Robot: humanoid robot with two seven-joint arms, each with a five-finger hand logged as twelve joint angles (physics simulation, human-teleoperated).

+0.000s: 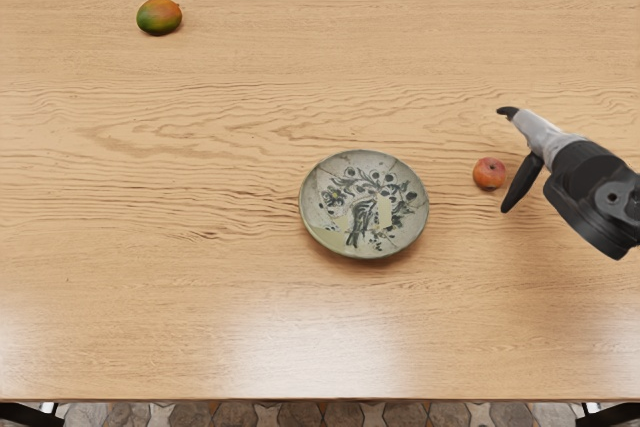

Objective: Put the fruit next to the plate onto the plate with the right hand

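Spanning nearly the whole view is a wide tabletop of light, grained wood (200, 277), lying under and to the left of the one arm on show.

Item 1, right hand (578, 175): a black and grey five-finger robot hand, its arm coming in from the right edge at about mid-height. It is held above the table surface. Two fingers (540, 132) can be made out: a grey one with a dark tip reaching up and left, and a dark one angled down and left. They stand spread apart from each other and hold nothing. The other fingers cannot be made out behind the hand's black body.

Item 2, round glazed ceramic plate (318, 215): grey-green with a dark painted bird-and-branch pattern. It lies flat near the table's middle, to the left of the hand and slightly nearer the viewer than the fingertips. Nothing rests on it.

Item 3, oval green-and-orange mango (159, 16): far to the left of the hand and well beyond it, close to the table's far edge and well apart from the plate.

Item 4, small round red fruit (489, 173): the task's object. It sits on the bare wood just left of the hand, level with the gap between the two spread fingers, near them but not touching. It lies between hand and plate, beside the plate's right rim, clear of it.
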